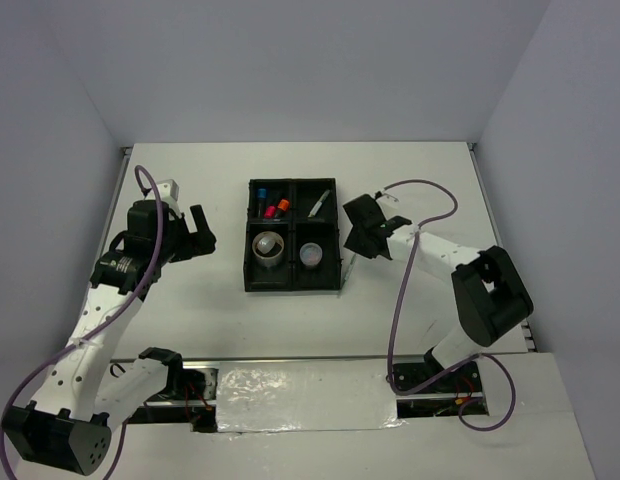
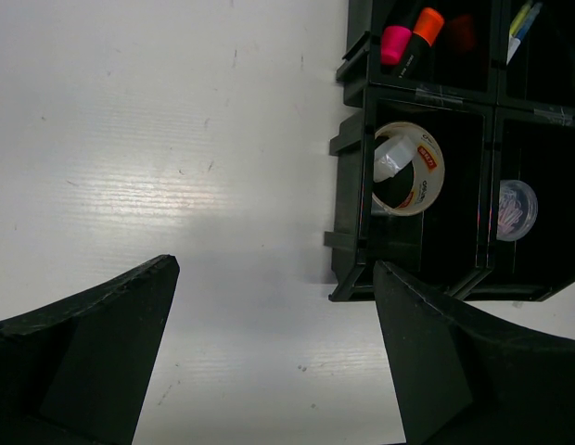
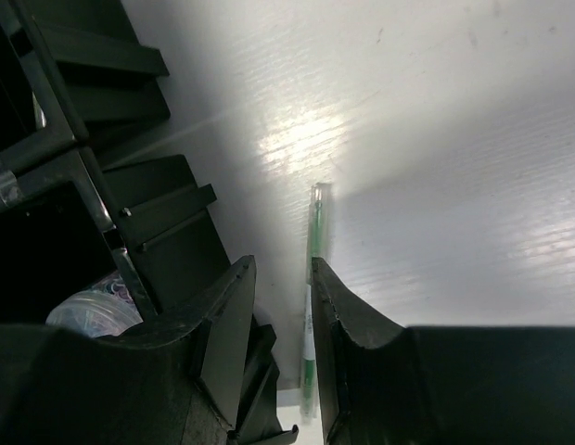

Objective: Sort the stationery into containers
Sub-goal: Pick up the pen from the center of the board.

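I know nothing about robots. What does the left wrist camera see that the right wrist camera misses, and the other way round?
Only the left wrist view shows the tape ring in one compartment of the black tray, and the pink-capped marker and orange-capped marker in the compartment next to it. Only the right wrist view shows a thin greenish pen lying on the white table outside the tray, close by the right fingers. Both show the tray, the table and the round clear tub in its compartment.
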Controlling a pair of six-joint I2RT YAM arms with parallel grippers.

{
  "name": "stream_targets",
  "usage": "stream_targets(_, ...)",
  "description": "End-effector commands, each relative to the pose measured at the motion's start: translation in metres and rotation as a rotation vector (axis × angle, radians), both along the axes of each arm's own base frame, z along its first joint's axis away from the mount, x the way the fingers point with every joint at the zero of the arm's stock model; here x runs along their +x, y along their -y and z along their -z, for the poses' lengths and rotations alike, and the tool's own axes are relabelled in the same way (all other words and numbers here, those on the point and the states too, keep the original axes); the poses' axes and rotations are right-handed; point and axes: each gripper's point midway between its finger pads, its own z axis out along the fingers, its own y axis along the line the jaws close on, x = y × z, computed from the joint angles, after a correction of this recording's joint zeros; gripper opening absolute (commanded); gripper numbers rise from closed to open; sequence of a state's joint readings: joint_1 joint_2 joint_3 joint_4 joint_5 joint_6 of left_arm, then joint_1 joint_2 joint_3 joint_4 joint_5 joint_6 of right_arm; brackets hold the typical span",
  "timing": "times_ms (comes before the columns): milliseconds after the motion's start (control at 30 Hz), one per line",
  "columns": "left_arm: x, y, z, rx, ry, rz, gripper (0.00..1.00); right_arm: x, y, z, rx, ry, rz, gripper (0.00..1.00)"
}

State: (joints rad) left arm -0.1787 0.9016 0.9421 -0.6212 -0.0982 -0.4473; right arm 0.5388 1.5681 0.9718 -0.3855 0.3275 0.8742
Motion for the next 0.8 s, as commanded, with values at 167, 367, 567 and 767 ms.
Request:
stream_targets(167, 0.004, 0.0, -0.005, 0.002, 0.03, 0.008, 0.99, -0.024, -0.024, 0.034, 0.005, -0.047, -0.033, 0.37)
stream_targets(367, 0.004, -0.001, -0.006, 0.002, 0.036, 0.009, 0.99, -0.036, -0.022, 0.048, -0.028, -0.078, -0.026, 0.37)
stream_targets(567, 0.004, -0.001, -0.007, 0.002, 0.039, 0.009, 0.99, -0.041, -0.017, 0.054, -0.047, -0.092, -0.022, 0.35)
stream_targets(767, 0.004, -0.001, -0.007, 0.002, 0.039, 0.005, 0.99, -0.049, -0.013, 0.07, -0.07, -0.14, -0.018, 0.25)
